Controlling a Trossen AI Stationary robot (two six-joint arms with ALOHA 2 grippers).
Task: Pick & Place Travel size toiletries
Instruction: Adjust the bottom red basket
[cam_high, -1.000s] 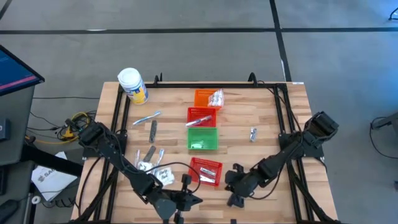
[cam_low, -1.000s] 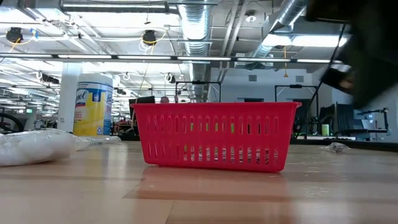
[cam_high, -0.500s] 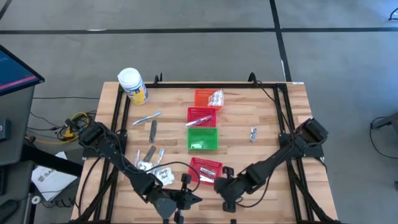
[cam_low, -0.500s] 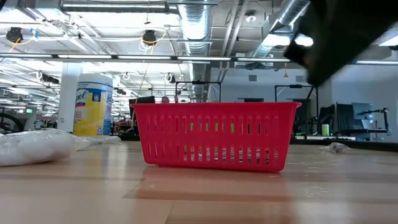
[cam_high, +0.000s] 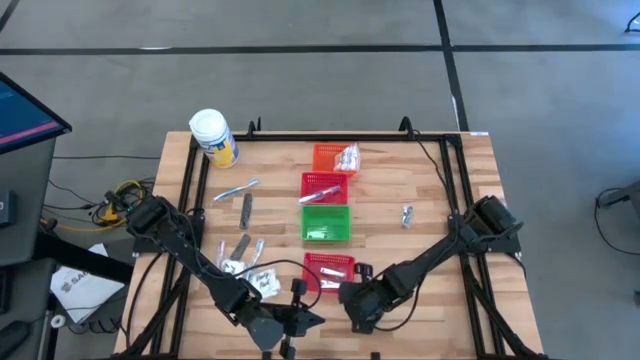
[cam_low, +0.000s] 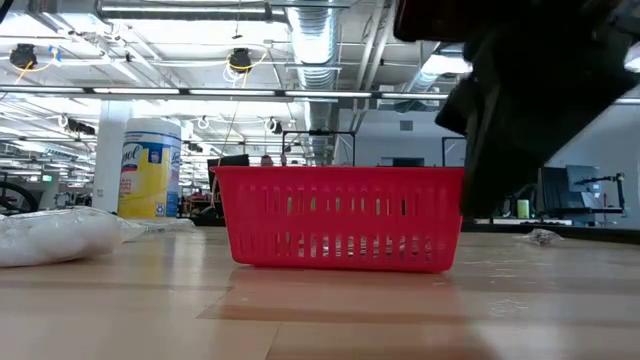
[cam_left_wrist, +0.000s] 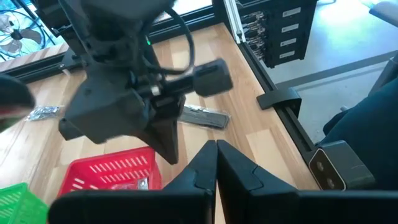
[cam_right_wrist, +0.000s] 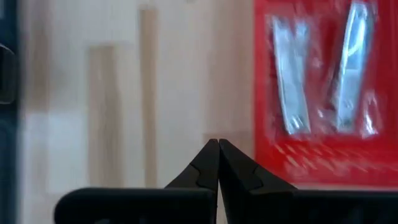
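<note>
The travel size toiletries are spread over the wooden surface (cam_high: 400, 180) and among four small mesh baskets that run in a column down its middle. At the far end, the orange basket (cam_high: 325, 157) holds a clear sachet (cam_high: 347, 157) that sticks out over its right edge. Next comes a red basket (cam_high: 322, 186) with slim items inside, then the green basket (cam_high: 326, 223), also with something pale in it. The nearest red basket (cam_high: 328, 271) holds two silvery tubes (cam_right_wrist: 292, 74), lying side by side in the right wrist view. To the left of the baskets lie loose items: a slim silvery piece (cam_high: 236, 189), a dark flat strip (cam_high: 246, 207) just below it, and a cluster of sachets (cam_high: 250, 275) near the left arm. A small silvery item (cam_high: 407, 214) lies alone to the right of the green basket, and another dark flat strip (cam_left_wrist: 204, 116) lies near the front edge.

The right tool (cam_high: 358, 308) hangs just beside the near red basket's front right corner, fingers pressed together with nothing between them. The left tool (cam_high: 298, 318) hovers well above the front edge of the surface, its fingers also together and empty.

A large white jar with a yellow label (cam_high: 213, 137) stands at the far left corner.
</note>
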